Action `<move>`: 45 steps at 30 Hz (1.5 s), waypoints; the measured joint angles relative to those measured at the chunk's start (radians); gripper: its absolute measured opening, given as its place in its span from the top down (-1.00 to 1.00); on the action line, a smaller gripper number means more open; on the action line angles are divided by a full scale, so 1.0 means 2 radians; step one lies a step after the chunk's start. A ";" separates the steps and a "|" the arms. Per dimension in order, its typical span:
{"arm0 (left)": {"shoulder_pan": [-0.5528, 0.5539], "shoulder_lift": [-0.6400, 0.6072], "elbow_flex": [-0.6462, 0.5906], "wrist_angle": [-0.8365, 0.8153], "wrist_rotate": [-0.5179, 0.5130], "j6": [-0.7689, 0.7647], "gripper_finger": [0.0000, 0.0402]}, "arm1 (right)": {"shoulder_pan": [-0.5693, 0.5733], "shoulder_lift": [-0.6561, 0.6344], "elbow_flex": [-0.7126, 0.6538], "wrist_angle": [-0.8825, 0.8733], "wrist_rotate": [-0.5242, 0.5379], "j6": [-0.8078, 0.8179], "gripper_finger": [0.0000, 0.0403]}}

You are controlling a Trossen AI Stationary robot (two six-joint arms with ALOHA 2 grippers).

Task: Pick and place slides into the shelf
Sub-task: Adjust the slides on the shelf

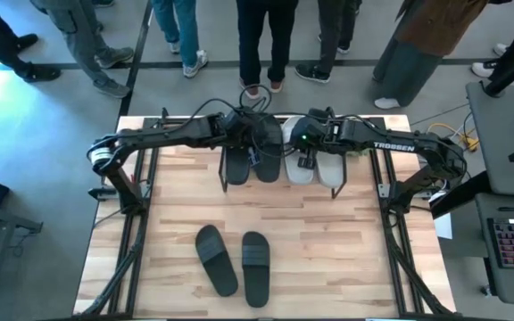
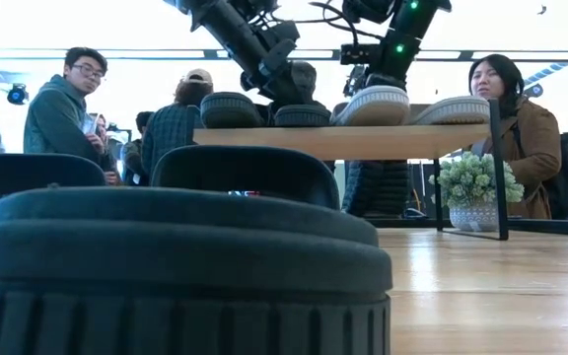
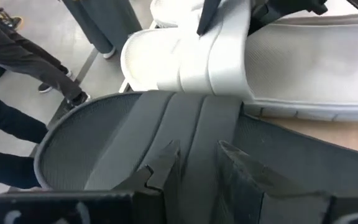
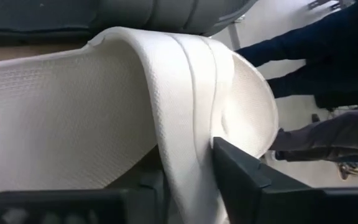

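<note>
Pale plank table (image 1: 328, 259); on the shelf (image 2: 343, 140), right gripper (image 4: 191, 168) straddles a waffle-textured white slide's (image 4: 73, 118) strap, left gripper (image 3: 197, 165) straddles a ribbed black slide's (image 3: 104, 143) strap.

1. Both arms reached in from opposite sides and met at the far middle.
2. The left gripper (image 3: 194, 163) pointed down, its jaws slightly apart on either side of a black strap.
3. The right gripper (image 4: 188, 171) had its jaws part open around a white strap.
</note>
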 joint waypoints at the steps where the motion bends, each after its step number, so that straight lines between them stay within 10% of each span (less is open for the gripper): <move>1: 0.000 -0.002 0.000 -0.004 0.004 0.000 0.56 | 0.000 0.000 0.000 -0.003 -0.005 0.003 0.43; 29: -0.015 -0.065 0.000 -0.008 0.009 -0.012 0.56 | 0.048 -0.005 0.116 -0.122 -0.017 0.027 0.13; 45: -0.030 -0.106 -0.076 -0.147 -0.076 -0.109 0.56 | 0.072 0.042 0.132 -0.046 -0.124 0.120 0.78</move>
